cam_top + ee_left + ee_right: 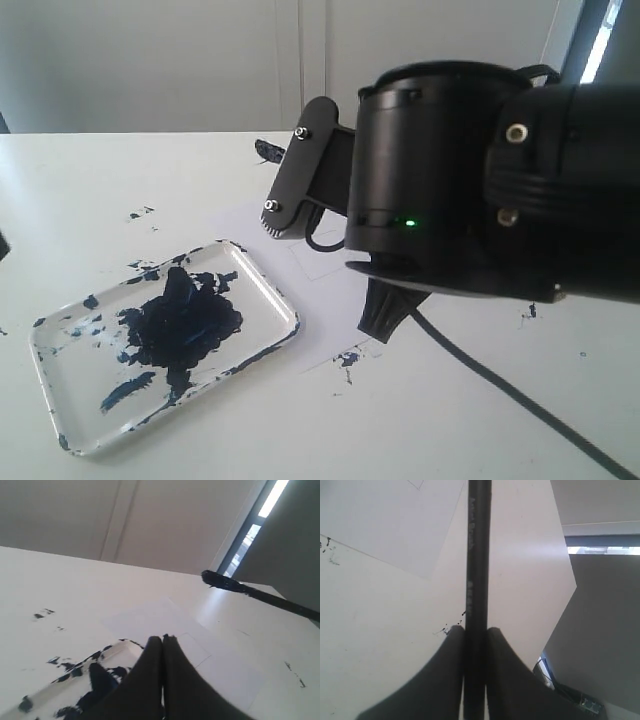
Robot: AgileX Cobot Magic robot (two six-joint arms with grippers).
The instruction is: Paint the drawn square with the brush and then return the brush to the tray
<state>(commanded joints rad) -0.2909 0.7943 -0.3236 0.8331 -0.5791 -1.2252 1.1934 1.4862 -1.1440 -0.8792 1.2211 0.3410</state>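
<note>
Step in hand, as judged: loaded brush (260, 594) on its way to the drawn square (194, 649), a bare outline on paper (150, 617) beside the tray (270, 290)
Right gripper (476, 630): jaws clamped on the brush shaft, tip aloft beyond the tray
Left gripper (162, 642): jaws pressed together, empty, beside the tray
Next: lower the tip onto the square
Hidden: right arm (480, 180) covers most of the square in the exterior view

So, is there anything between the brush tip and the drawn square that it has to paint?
No, nothing visible. The right gripper holds the brush, and only bare paper shows between its tip and the unpainted drawn square. The shut left gripper is by the tray, beside that path.
</note>
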